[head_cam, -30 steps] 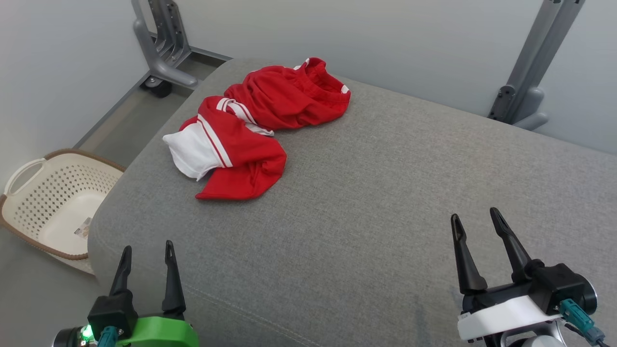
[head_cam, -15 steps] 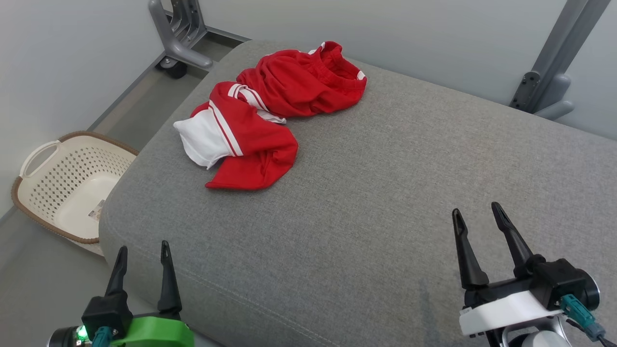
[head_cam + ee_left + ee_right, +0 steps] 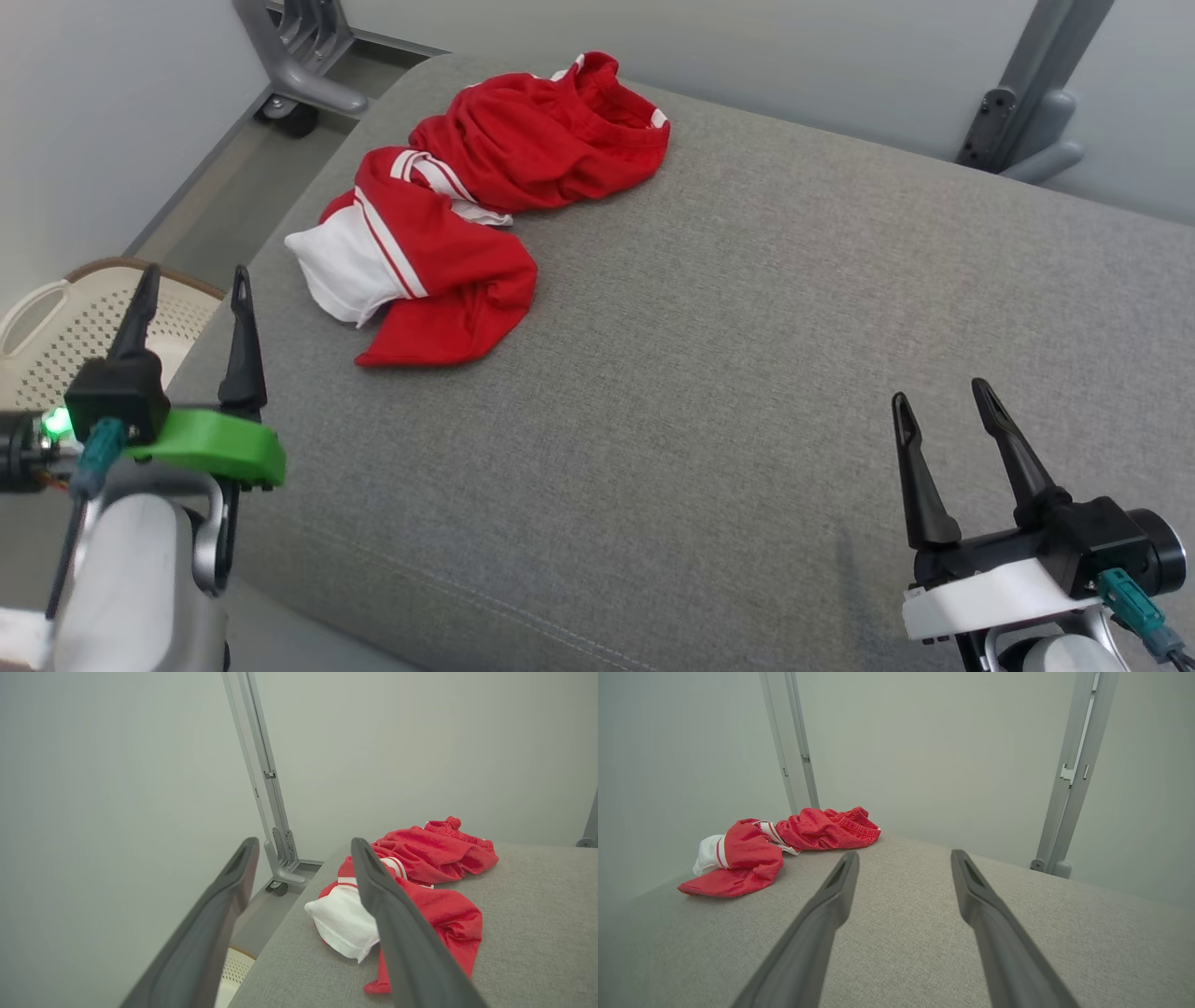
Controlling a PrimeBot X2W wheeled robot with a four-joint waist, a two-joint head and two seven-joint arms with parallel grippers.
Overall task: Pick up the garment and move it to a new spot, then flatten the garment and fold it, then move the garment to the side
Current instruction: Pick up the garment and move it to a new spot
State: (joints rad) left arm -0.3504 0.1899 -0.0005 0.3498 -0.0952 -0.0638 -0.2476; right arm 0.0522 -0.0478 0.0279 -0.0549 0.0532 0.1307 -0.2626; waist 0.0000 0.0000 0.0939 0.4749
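The garment lies crumpled on the far left part of the grey bench, near its left edge; it is red with white stripes, a white patch bunched at its left side and a gathered band at its far end; one red flap points back toward the robot.

The left tool hangs above the bench's left edge, between the basket and the garment; its fingers are spread and hold nothing; it is near the white patch but apart from it. In the left wrist view the left tool is spread the same way, and one finger crosses in front of the garment on the bench; a bit of the basket shows below.

The right tool is over the near right part of the bench, well apart from the garment; its fingers are spread and empty. In the right wrist view the right tool points across the bench, with the garment off to the left.

The basket stands on the floor just left of the bench; it is cream with a brown rim; a grey post stands past the far left corner, and another at the far right.
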